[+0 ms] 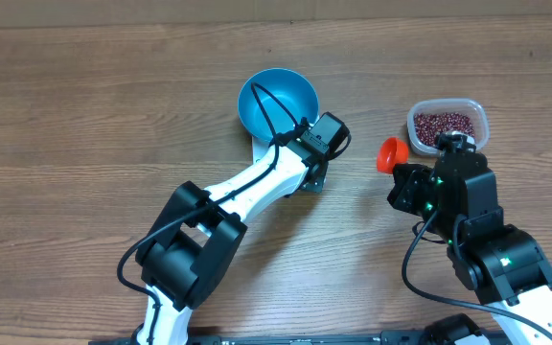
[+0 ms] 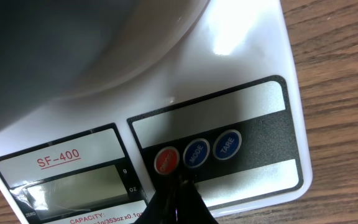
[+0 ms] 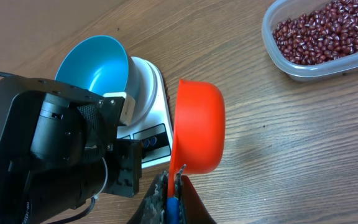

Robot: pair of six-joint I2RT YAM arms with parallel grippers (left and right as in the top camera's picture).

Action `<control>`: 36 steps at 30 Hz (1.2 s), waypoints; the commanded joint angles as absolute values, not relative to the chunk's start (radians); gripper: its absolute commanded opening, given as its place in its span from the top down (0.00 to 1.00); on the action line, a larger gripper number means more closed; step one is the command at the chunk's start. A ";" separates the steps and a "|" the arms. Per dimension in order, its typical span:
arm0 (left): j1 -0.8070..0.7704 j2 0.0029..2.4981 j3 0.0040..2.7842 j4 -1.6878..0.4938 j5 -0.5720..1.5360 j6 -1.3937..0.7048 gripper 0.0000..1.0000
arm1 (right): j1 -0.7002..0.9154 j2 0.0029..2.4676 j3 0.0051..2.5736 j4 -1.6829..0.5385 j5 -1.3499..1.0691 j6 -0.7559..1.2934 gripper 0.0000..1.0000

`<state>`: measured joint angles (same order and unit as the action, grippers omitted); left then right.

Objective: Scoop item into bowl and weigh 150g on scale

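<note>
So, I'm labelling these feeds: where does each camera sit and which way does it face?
Overhead: above the table, looking straight down at bowl, tub of beans, left arm and right arm.
Left wrist: on the left arm, aimed down at the scale's buttons; shut left gripper at bottom.
Right wrist: on the right arm, looking over the table toward the bowl; right gripper clamps the red scoop.
Shared: both wrist views show the scale.

clear tub [image 3: 328, 67] | orange scoop [image 3: 197, 124] just beside it | wooden table [image 1: 65, 115]
</note>
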<state>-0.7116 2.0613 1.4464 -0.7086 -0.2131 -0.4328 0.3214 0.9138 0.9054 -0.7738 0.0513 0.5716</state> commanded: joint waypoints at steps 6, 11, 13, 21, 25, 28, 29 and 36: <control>-0.723 2.025 1.440 -0.735 -0.216 -0.403 0.96 | 0.319 0.910 0.945 -0.764 0.051 0.572 0.96; -0.740 1.944 1.440 -0.755 -0.217 -0.366 0.96 | 0.319 0.910 0.945 -0.765 0.051 0.572 0.96; -0.744 1.909 1.440 -0.764 -0.216 -0.358 0.96 | 0.319 0.910 0.945 -0.764 0.051 0.572 0.96; -0.747 1.762 1.440 -0.820 -0.217 -0.358 0.96 | 0.319 0.910 0.945 -0.765 0.050 0.572 0.96; -0.746 1.676 1.440 -0.836 -0.252 -0.358 0.96 | 0.319 0.910 0.945 -0.764 0.051 0.572 0.96; -0.745 1.653 1.440 -0.815 -0.380 -0.372 0.96 | 0.319 0.910 0.945 -0.765 0.051 0.572 0.96; -0.744 1.654 1.440 -0.800 -0.426 -0.374 0.96 | 0.319 0.910 0.945 -0.764 0.051 0.572 0.96; -0.722 1.678 1.440 -0.717 -0.497 -0.379 0.96 | 0.319 0.910 0.945 -0.764 0.051 0.572 0.96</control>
